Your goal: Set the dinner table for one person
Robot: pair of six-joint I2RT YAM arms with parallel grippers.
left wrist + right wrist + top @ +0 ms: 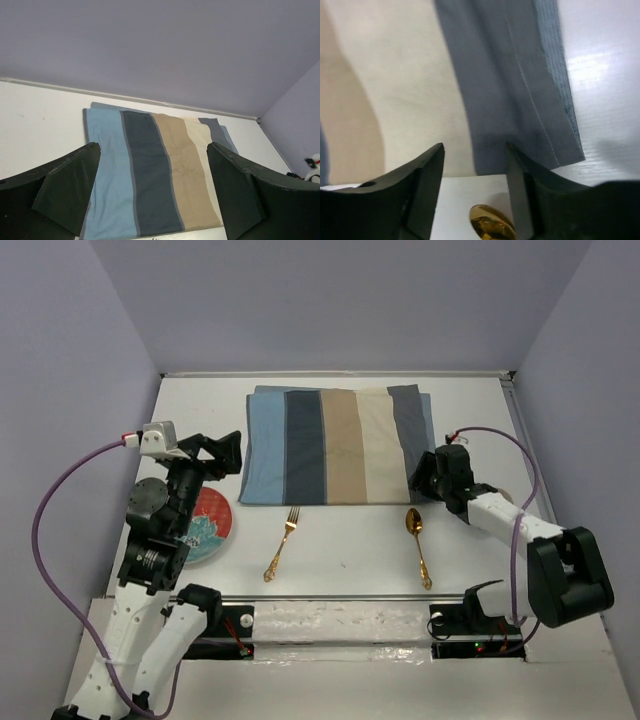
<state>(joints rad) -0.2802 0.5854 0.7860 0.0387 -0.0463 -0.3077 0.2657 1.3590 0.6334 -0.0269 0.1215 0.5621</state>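
The dinner table (345, 540) is a white top with a striped blue, grey and beige placemat (338, 445) at its far middle. In front of the mat lie a gold fork (282, 543) and a gold spoon (418, 545). A red patterned plate (212, 525) sits at the left, partly hidden under my left arm. My left gripper (232, 453) hangs wide open off the mat's left edge, facing the placemat (150, 170). My right gripper (475, 147) is open and empty over the mat's near right corner, just beyond the spoon's bowl (492, 224).
A pale raised rim (330, 374) borders the table at the back, with purple walls behind and at both sides. A purple cable (45, 540) loops off the left arm beyond the table's left edge.
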